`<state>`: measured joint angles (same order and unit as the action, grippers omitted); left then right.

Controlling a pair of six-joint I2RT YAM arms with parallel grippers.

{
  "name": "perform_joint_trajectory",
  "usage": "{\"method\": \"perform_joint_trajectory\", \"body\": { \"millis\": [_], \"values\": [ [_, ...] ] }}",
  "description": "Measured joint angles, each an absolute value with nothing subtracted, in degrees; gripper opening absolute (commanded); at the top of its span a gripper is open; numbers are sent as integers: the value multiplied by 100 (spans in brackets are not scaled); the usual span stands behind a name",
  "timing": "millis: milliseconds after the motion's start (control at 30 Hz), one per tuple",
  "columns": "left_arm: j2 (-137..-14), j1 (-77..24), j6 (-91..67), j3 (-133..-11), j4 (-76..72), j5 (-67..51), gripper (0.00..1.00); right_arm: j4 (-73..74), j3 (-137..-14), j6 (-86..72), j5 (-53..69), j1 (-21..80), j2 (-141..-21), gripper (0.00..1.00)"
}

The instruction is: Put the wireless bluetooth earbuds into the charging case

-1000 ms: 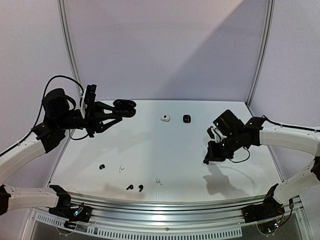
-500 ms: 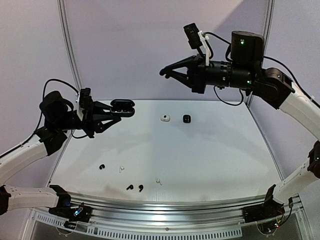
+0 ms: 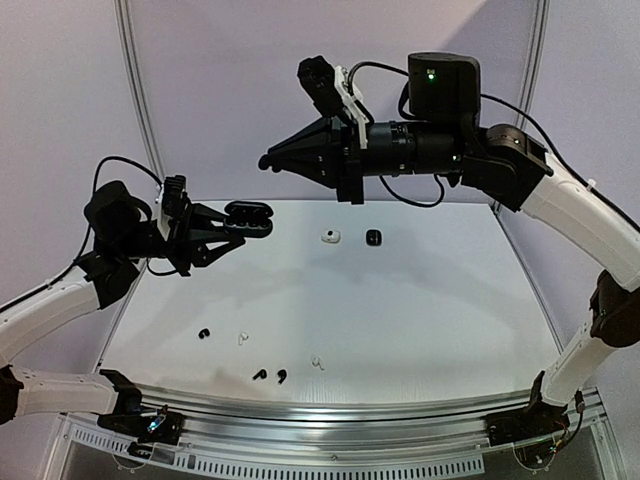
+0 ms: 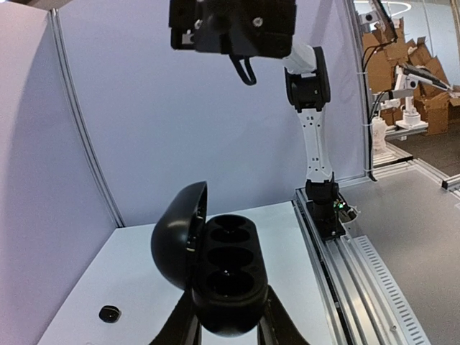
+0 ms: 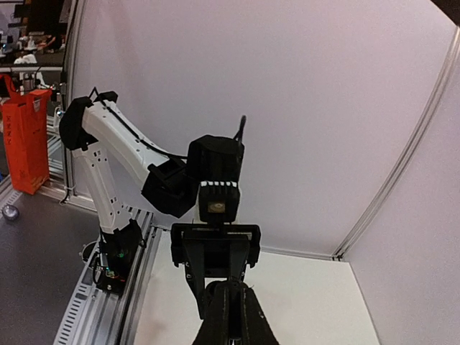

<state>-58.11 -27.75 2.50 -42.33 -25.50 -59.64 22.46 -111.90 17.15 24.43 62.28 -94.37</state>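
My left gripper [image 3: 232, 226] is shut on the open black charging case [image 3: 248, 218], held in the air over the table's back left. In the left wrist view the charging case [image 4: 226, 277] faces up with its lid [image 4: 178, 233] swung left and its dark sockets showing. My right gripper [image 3: 268, 162] hangs high at the back, shut, pointing left above the case; whether its fingertips [image 5: 228, 284] pinch anything does not show. Earbuds lie near the front edge: black ones [image 3: 204, 333] [image 3: 260, 375] [image 3: 281, 376] and white ones [image 3: 241, 338] [image 3: 317, 363].
A small white case [image 3: 330, 236] and a small black case [image 3: 373, 237] sit at the back middle of the table [image 3: 420, 310]. Purple walls with metal posts [image 3: 137, 90] close in the back. A metal rail [image 3: 330, 410] runs along the front.
The right arm has swung up from low over the table's right side to high at the back, now pointing left toward the case. The left arm with the case has barely shifted.
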Motion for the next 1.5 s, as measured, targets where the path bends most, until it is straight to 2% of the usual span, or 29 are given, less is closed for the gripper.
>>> {"method": "perform_joint_trajectory", "body": {
  "millis": [233,633,1500],
  "values": [
    [-5854,-2792,-231,-4386,-2589,-5948,0,2851,-11869,2504,2532,6300,-9815,0],
    [-5854,-2829,-416,-4442,-2628,-5857,0,3542,-12049,3057,2563,6300,-10412,0],
    [-5846,-2840,-191,-4451,-2574,-5793,0,3382,-11880,3022,2143,6300,-10379,0]
  ]
}}
